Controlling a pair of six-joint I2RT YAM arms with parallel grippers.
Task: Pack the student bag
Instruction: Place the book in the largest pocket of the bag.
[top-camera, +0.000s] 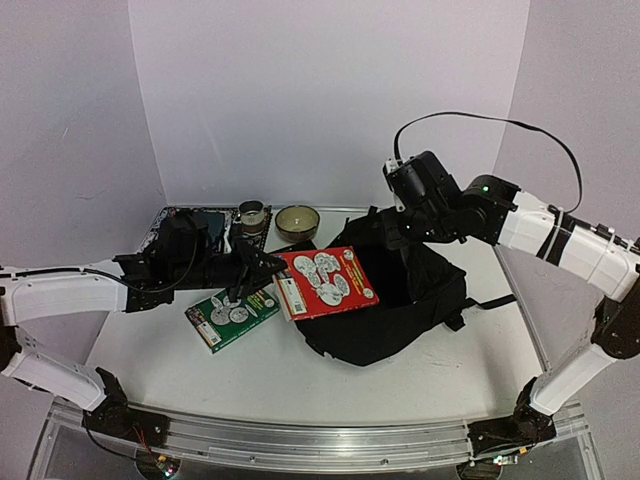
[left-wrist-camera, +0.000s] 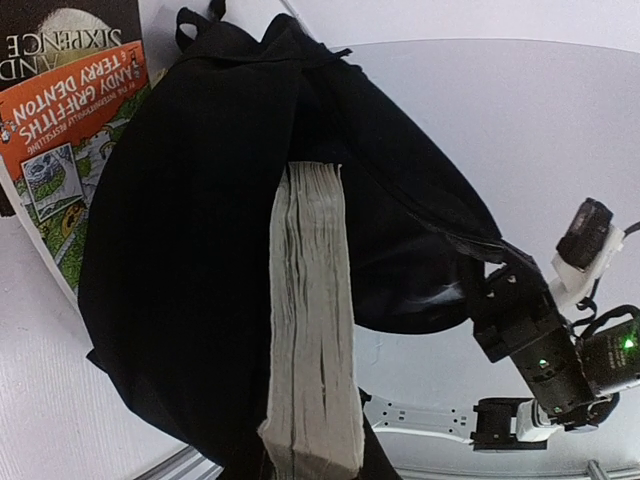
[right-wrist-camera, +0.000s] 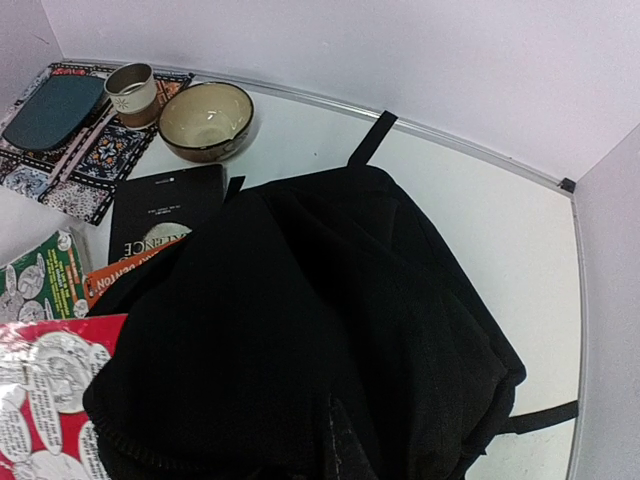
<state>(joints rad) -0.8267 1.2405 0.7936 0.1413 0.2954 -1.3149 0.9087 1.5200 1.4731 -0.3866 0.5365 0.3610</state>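
The student bag (top-camera: 405, 305) is a large black backpack lying right of centre on the table. My right gripper (top-camera: 400, 235) is at its far rim and holds the fabric raised; its fingers are buried in black cloth in the right wrist view (right-wrist-camera: 340, 440). My left gripper (top-camera: 262, 266) is shut on a red comic-style book (top-camera: 325, 283) and holds it tilted over the bag's left edge. In the left wrist view the book's grey page edge (left-wrist-camera: 310, 330) runs up from my gripper (left-wrist-camera: 310, 455) against the bag (left-wrist-camera: 190, 250).
A green book (top-camera: 232, 315) lies on the table under my left arm. A black book (right-wrist-camera: 165, 210) and an orange one (right-wrist-camera: 110, 280) lie left of the bag. A bowl (right-wrist-camera: 207, 120), a cup (right-wrist-camera: 131, 88) and a patterned mat (right-wrist-camera: 60, 175) stand at the back left.
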